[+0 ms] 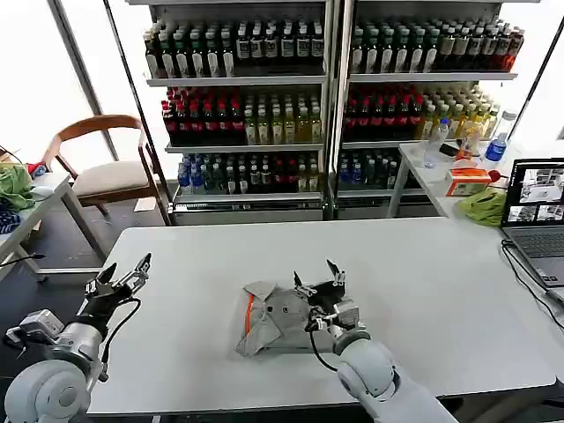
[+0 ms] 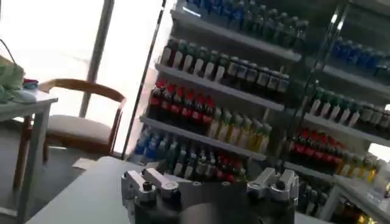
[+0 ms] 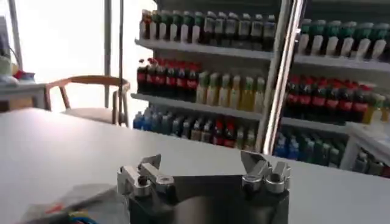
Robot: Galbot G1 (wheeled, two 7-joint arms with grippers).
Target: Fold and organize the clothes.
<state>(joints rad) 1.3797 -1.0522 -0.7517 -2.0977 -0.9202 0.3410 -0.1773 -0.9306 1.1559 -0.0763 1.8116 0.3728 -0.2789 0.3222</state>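
Grey collared shirt (image 1: 273, 322) with orange trim lies folded into a compact bundle on the white table (image 1: 423, 291), just under the right gripper (image 1: 319, 275), jaws apart. The left gripper (image 1: 124, 269), jaws apart, hangs well aside. Folding looks nearly done; tidying remains.

No text, brand, number or sign can be read. The labels on the bottles (image 1: 264, 123) along the shelves, the print on the folded shirt (image 1: 282, 322) and the laptop screen (image 1: 535, 190) are all too small or blurred to make out.
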